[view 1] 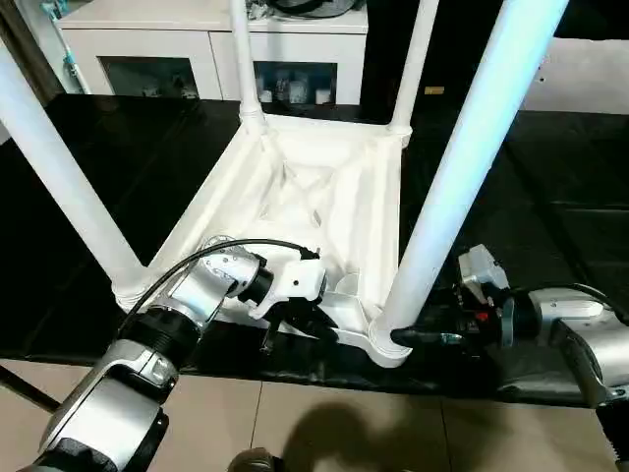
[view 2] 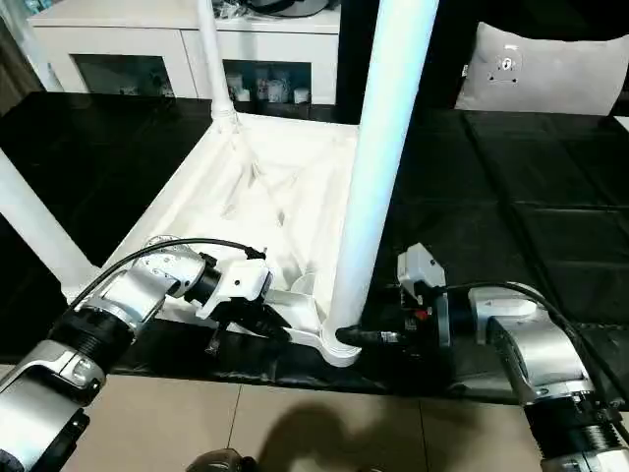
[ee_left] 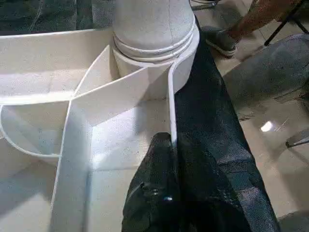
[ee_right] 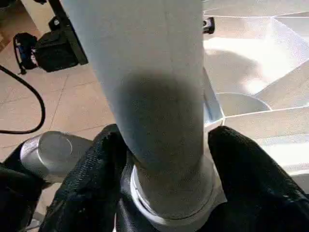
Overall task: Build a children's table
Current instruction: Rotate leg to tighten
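The children's table lies upside down on a black surface, its ribbed white top [view 1: 295, 187] facing up with four white legs standing in the corner sockets. My left gripper [view 1: 285, 329] is shut on the thin near rim of the top [ee_left: 170, 111], close to the near right socket. The near right leg [view 1: 462, 167] rises from that socket. My right gripper [view 1: 408, 337] reaches in from the right at the base of this leg; its black fingers [ee_right: 96, 164] press against both sides of the leg [ee_right: 159, 96] just above the collar.
A white cabinet with glass doors [view 1: 147, 39] stands behind the black surface [view 1: 550, 197]. The near left leg [view 1: 59, 167] and the two far legs [view 1: 244, 59] stand tall around the work. Tiled floor [view 1: 344, 433] lies in front; a person's foot [ee_left: 222, 41] shows nearby.
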